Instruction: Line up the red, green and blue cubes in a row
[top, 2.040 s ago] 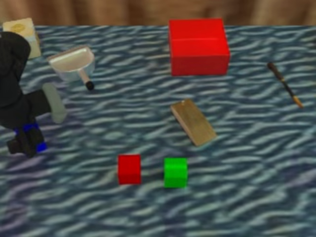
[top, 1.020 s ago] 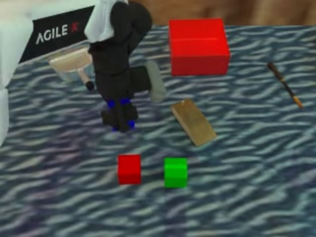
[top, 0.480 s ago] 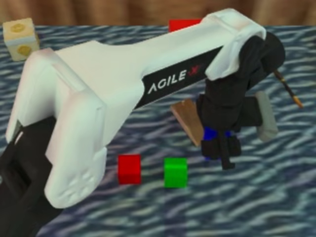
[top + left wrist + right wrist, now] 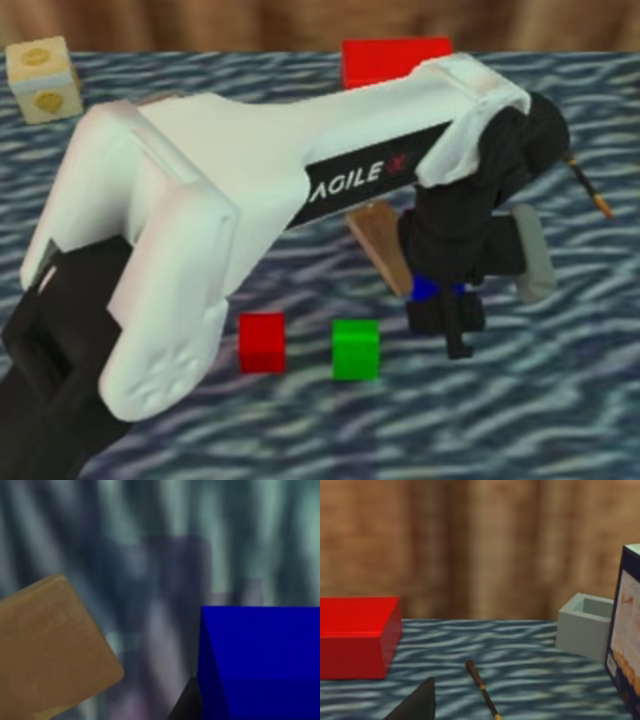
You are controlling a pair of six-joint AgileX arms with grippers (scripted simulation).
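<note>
My left gripper (image 4: 447,318) is out over the middle of the table, reaching across from the left, and it's clamped on the blue cube (image 4: 428,290). From above only a sliver of blue peeks out between the black fingers; the left wrist view fills up with the blue cube's face (image 4: 260,660), so the grip is on. The gripper hangs just right of the green cube (image 4: 356,349), near it but apart. Left of the green one sits the red cube (image 4: 262,342), the two side by side with a gap between them, both on the near half of the blue rippled table (image 4: 560,400). Just beyond the gripper, on its far-left side, lies the tan wooden block (image 4: 378,240), partly under my arm; it shows beside the blue cube in the wrist view too (image 4: 50,650). Farther back, the big red box (image 4: 385,60). Far right, a thin brown stick (image 4: 590,190). Far left corner, a cream cube with yellow marks (image 4: 42,78). My right gripper (image 4: 417,702) is off on the right side; I can't tell its fingers.
</note>
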